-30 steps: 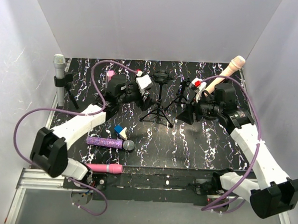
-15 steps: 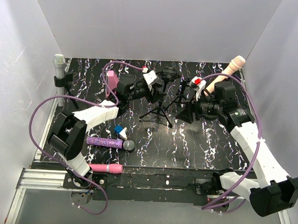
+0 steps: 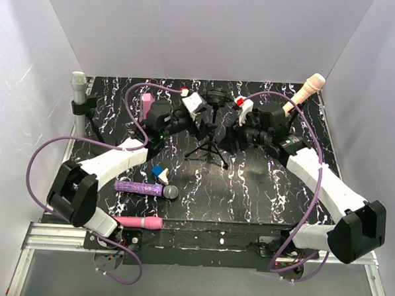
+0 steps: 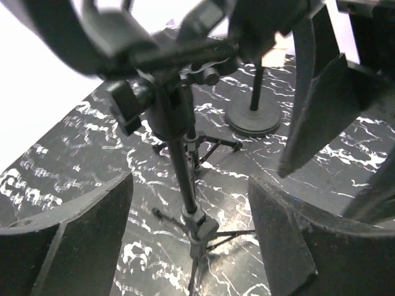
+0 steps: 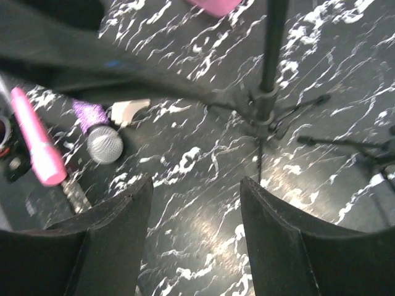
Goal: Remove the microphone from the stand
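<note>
Top view: silver mic [image 3: 78,83] stands upright in a black holder at the table's [image 3: 261,191] far left corner. Peach mic [image 3: 313,83] tilts up at the far right corner, its lower part hidden behind the right arm, so what carries it can't be told. Neither wrist cam shows the silver one; the left shows just a bit of the peach one.

Both arms reach to the mid-far part of the table. Left pincer [image 3: 198,111] and right pincer [image 3: 241,114] flank the head of a black tripod stand [image 3: 207,148]. Its top clip [image 3: 217,97] is black & bulky; can't tell if anything sits in it.

Left wrist cam: left pincer [image 4: 190,185] gapes wide w/ the tripod stand's [image 4: 185,166] pole between the fingers, touching neither. The clip [image 4: 154,55] looms blurred at the top. Behind it is a round-base stand [image 4: 253,117], which the top view hides under the right arm.

Right wrist cam: right pincer [image 5: 196,185] also spread, nothing but bare table between the fingers. The tripod stand [image 5: 265,92] is beyond them, to one side.

This cam gives detail on loose items. Purple mic [image 5: 91,113] has a glitter body and silver mesh head. Pink mic [image 5: 37,145] is plain and smooth. A white-and-blue piece [image 5: 129,110] lies just beside the purple one. In the top view, purple mic [image 3: 139,187] lies flat near left of centre, and pink mic [image 3: 140,222] lies at the near edge.
</note>
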